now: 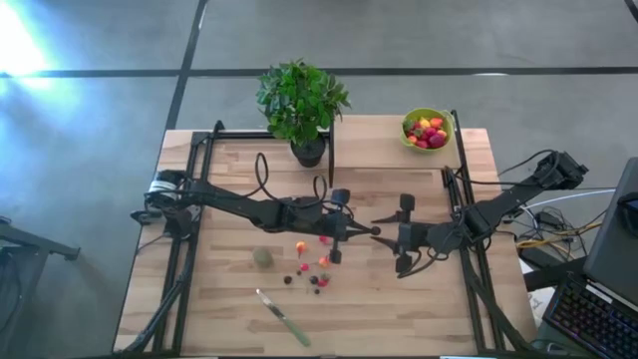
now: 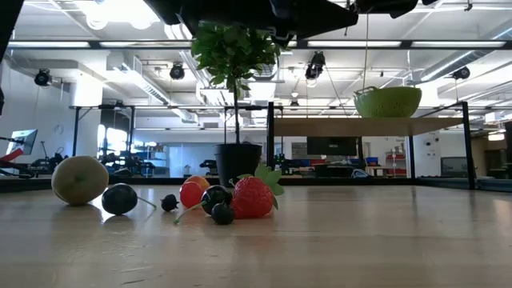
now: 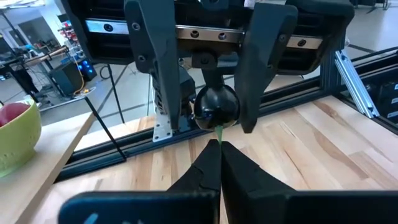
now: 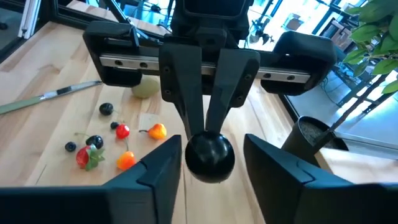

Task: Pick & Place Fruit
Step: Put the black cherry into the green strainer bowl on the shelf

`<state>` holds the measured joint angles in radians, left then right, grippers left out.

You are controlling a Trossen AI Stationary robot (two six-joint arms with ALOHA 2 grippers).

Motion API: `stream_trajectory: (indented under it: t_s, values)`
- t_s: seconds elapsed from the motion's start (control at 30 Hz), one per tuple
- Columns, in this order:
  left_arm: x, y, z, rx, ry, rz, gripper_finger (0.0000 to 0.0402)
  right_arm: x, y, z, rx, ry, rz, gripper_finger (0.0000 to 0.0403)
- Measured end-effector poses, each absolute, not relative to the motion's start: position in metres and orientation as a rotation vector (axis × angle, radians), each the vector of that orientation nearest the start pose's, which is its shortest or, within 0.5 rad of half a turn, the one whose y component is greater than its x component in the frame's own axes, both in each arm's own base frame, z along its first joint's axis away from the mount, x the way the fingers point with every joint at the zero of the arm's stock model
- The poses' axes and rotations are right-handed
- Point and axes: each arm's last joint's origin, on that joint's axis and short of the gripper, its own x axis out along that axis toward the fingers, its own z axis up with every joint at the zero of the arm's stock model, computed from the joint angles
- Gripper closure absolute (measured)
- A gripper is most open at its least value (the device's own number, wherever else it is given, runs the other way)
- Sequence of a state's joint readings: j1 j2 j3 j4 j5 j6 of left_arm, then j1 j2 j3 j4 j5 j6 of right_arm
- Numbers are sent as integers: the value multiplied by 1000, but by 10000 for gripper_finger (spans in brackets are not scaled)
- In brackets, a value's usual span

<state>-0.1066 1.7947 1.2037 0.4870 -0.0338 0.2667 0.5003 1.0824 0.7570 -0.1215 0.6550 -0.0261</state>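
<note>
A grey concrete floor (image 1: 90, 150) crossed by dark seams surrounds the pale wooden slatted table (image 1: 399, 309). Behind it, an open workshop hall under white ceiling strip lights (image 2: 120, 12), with a black computer keyboard (image 1: 593, 319) off to one side.

Loose fruit (image 1: 304, 265) between kiwi (image 1: 263, 258) (left) and grippers

low view: both arms cut off at top | high view: bowl (image 1: 427, 129) fruit too small to tell

Pale wooden slatted table (image 1: 419, 299) bearing scattered small toy fruits (image 1: 311, 267), green-handled knife (image 1: 282, 317), potted plant (image 1: 302, 108), lime-green bowl (image 1: 408, 140).
</note>
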Motion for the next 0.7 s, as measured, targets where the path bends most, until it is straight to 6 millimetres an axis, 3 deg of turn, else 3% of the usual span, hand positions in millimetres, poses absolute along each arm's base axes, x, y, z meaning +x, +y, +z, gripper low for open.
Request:
stream_trajectory:
  t_s: [0.33, 0.57, 0.7]
  values:
    - [409, -43, 264, 277, 94, -87, 401, 210, 94, 276, -270, 377, -147, 307]
    - [409, -43, 264, 273, 94, -87, 398, 210, 94, 276, -238, 375, -154, 283]
    - [409, -43, 264, 263, 94, -87, 375, 210, 94, 276, -221, 373, -160, 287]
